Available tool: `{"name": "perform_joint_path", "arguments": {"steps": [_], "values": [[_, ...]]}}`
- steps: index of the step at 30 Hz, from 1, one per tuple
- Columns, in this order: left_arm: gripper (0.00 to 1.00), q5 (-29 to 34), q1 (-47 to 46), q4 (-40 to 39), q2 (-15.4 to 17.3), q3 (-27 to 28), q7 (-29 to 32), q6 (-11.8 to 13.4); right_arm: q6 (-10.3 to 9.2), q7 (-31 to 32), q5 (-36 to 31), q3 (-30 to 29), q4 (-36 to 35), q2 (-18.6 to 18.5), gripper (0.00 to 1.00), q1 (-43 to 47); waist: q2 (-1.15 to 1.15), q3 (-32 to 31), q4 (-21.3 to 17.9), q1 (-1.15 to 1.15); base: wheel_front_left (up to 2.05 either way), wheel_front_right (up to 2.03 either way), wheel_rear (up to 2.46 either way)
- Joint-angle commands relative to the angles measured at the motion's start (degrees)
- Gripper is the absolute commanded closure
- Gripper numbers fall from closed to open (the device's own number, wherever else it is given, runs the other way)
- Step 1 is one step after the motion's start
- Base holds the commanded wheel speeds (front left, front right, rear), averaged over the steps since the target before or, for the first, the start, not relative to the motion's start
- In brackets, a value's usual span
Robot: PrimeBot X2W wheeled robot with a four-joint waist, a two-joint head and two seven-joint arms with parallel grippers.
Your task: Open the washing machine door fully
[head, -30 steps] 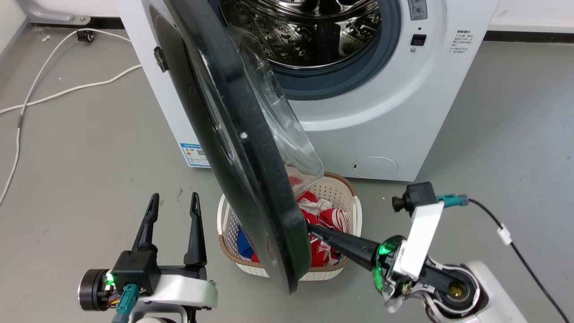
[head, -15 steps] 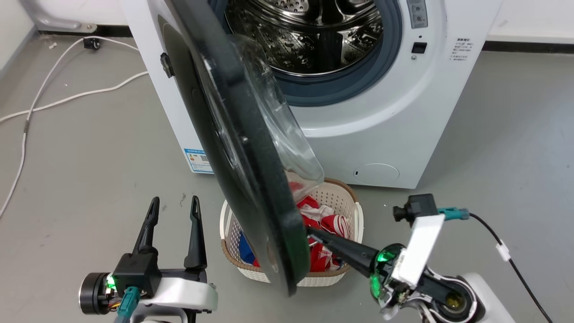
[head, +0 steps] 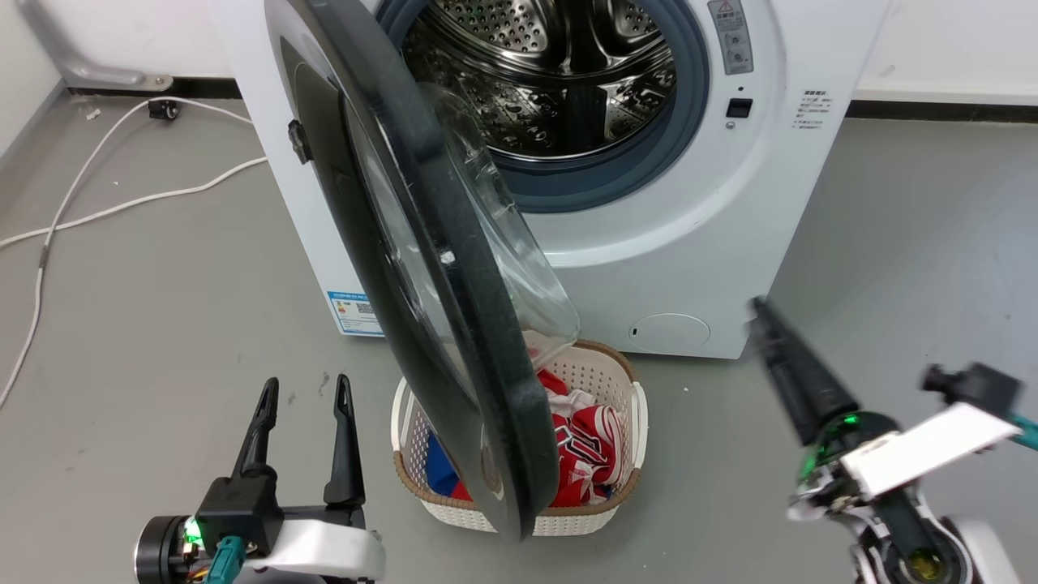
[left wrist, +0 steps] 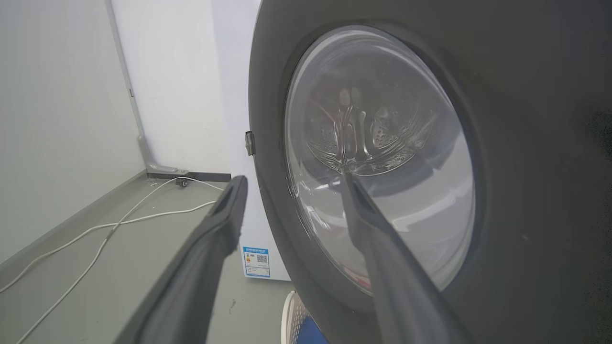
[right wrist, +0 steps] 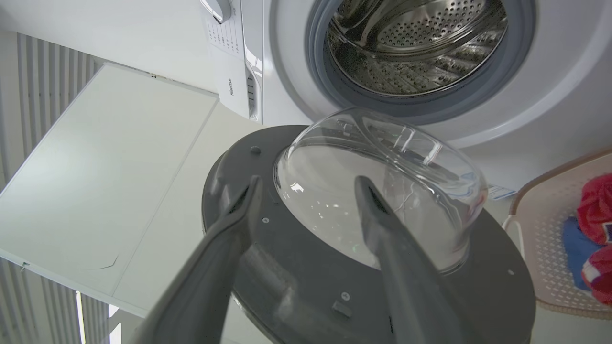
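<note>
washing machine door (head: 474, 341) roughly halfway out from washing machine (head: 689, 243), we reckon. left gripper (head: 306, 383) spread wide, empty, door just to its right. right gripper (right wrist: 308, 184) spread too, empty, door ahead, no contact. rest of swing not done.

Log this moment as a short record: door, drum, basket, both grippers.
door: large round glossy black washing machine door with bulging clear glass centre, swung out from the white front-loading washing machine
drum: perforated steel drum, exposed, looks empty
basket: white lattice laundry basket on the floor under the door's free edge, holding red, white and blue clothes
left gripper: open, beside the door's outer face, holding nothing
right gripper: open, apart from the door, holding nothing
</note>
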Motion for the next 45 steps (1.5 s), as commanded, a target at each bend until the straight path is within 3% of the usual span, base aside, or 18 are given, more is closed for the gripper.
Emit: {"name": "perform_joint_path", "arguments": {"steps": [1, 7, 9, 18, 22, 32, 44, 45], "values": [[0.00, 0.1, 0.8, -0.2, 0.0, 0.1, -0.1, -0.1, 0.02, -2.4, -1.3, -0.7, -0.9, -0.3, 0.00, 1.1, 0.00, -0.2, -0.3, 0.00, 0.00, 0.00, 0.00], [0.00, 0.5, 1.3, -0.3, 0.0, 0.6, -0.1, -0.2, 0.02, -23.8, -20.0, -0.9, -3.8, -5.0, 0.00, 3.4, 0.00, -0.7, -1.2, 0.00, 0.00, 0.00, 0.00], [0.00, 0.6, 1.5, -0.4, 0.0, 0.7, -0.1, -0.2, 0.02, -27.9, -28.1, -2.2, -2.9, -6.2, 0.00, 3.7, 0.00, -0.9, -1.5, 0.00, 0.00, 0.00, 0.00], [0.00, 0.7, 1.6, -0.6, 0.0, 0.6, -0.1, -0.4, 0.01, -28.9, -64.5, -8.0, -10.6, -2.9, 0.00, 6.1, 0.00, -0.7, -2.0, 0.00, 0.00, 0.00, 0.00], [0.00, 0.7, 1.4, -0.6, 0.0, 0.6, -0.1, -0.5, 0.01, -28.9, -74.5, -7.9, -9.9, -1.5, 0.00, 8.4, 0.00, -0.6, -1.9, 0.00, 0.00, 0.00, 0.00], [0.00, 1.2, 1.6, -0.4, 0.0, 0.6, -0.1, -0.7, 0.01, -28.9, -77.7, -8.3, -0.2, 1.8, 0.00, 13.5, 0.00, -0.8, -1.0, 0.00, 0.00, 0.00, 0.00], [0.00, 1.0, 2.1, -0.8, 0.0, 1.0, -0.1, 0.1, 0.01, -28.9, -75.2, -8.6, 1.6, 2.0, 0.00, 15.0, 0.00, -1.2, -0.7, 0.00, 0.00, 0.00, 0.00], [0.53, 0.9, 2.1, -0.7, 0.0, 1.0, -0.1, 0.0, 0.01, -28.9, -75.2, -8.6, 1.5, 2.0, 0.00, 14.9, 0.00, -1.2, -0.7, 0.00, 0.00, 0.00, 0.00]]}}
